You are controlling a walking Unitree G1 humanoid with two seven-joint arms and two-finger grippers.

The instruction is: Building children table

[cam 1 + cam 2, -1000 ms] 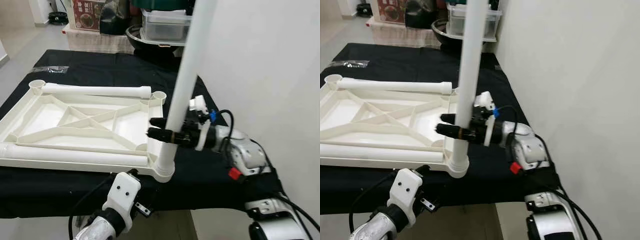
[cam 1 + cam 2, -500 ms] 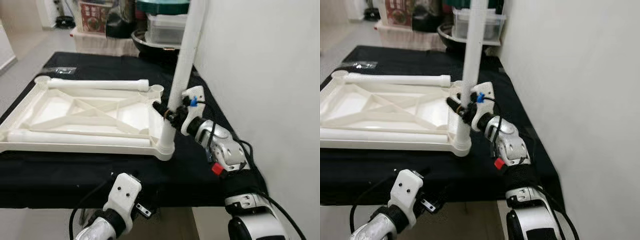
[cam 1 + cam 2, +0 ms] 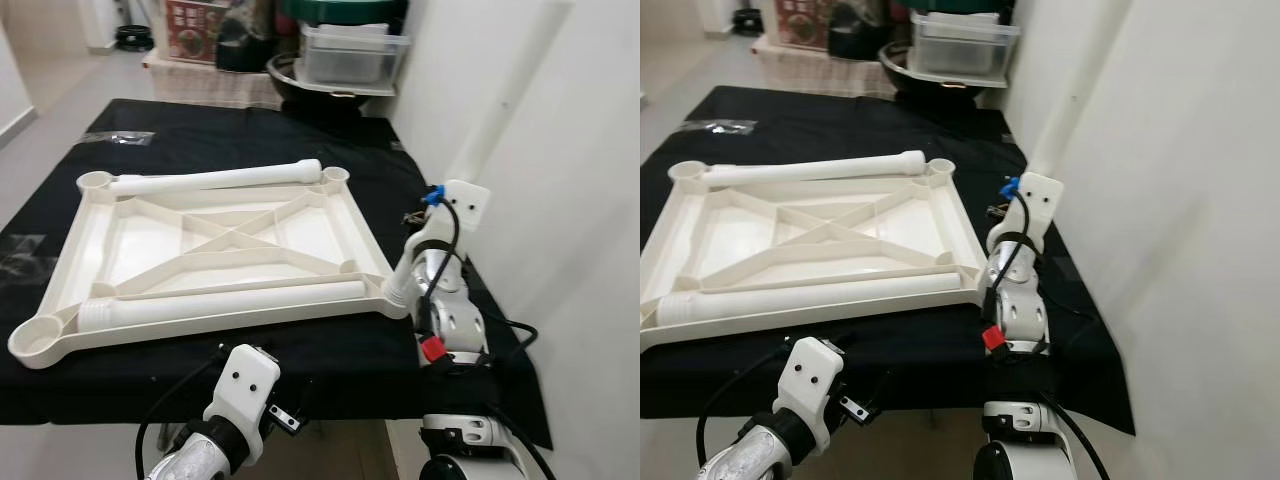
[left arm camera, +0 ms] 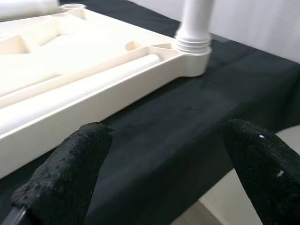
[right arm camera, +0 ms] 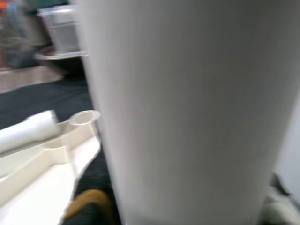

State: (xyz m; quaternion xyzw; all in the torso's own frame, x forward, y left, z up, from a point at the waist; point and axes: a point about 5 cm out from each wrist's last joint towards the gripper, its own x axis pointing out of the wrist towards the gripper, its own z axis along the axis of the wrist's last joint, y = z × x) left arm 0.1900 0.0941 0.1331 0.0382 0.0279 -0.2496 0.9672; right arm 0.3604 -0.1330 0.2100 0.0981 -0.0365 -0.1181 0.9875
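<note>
The white tabletop lies upside down on the black table. Two loose white legs lie in it, one along the far edge and one along the near edge. A third leg stands in the near right corner socket and leans right toward the wall. My right gripper is shut on this leg just above the socket, its fingers hidden behind the wrist. The leg looms very close in the right wrist view. My left gripper is open below the table's front edge.
A white wall rises close on the right. Behind the table stand a clear plastic box and a dark bowl. A small plastic bag lies at the table's far left.
The whole picture has shifted as the camera moved. The socketed leg now leans right toward the wall instead of standing nearly upright, and my right wrist has turned to point toward the table's far side.
</note>
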